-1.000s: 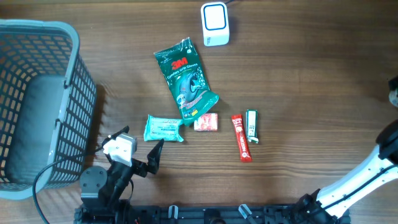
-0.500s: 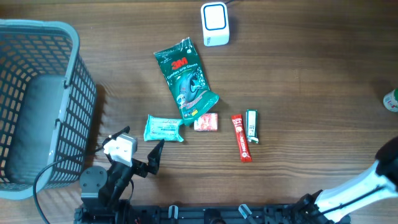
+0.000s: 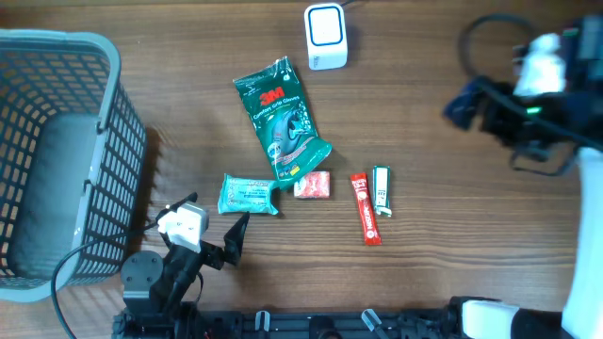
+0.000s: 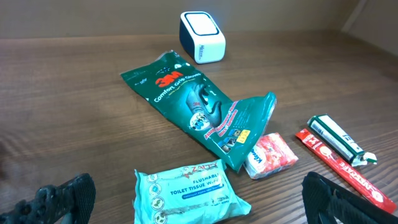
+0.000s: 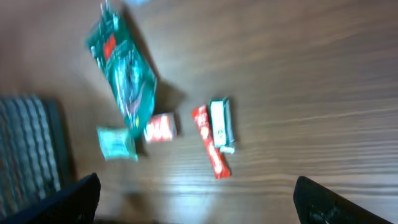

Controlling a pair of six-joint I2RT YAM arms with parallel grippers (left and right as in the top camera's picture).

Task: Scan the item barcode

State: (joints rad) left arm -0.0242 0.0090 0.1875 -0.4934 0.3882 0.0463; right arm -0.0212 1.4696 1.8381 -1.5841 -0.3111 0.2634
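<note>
No scan is under way: no item is being held or shown to the scanner (image 3: pixel 326 36), which is standing at the far side of the desk (image 3: pixel 452 245). Both pairs of fingers are gaping wide and empty. The left gripper (image 3: pixel 203 221) is hovering near the tissue pack (image 3: pixel 248 195), and the right gripper (image 3: pixel 499 137) is hanging over bare desk, well apart from the goods. One can has already been picked and set down at the right edge. Also lying out are five items: one glove pack (image 3: pixel 281 118), one tissue pack, one red packet (image 3: pixel 312 185), one red stick (image 3: pixel 365 208) and one green tube (image 3: pixel 381 190). One basket (image 3: pixel 57 40) is sitting at the left.
</note>
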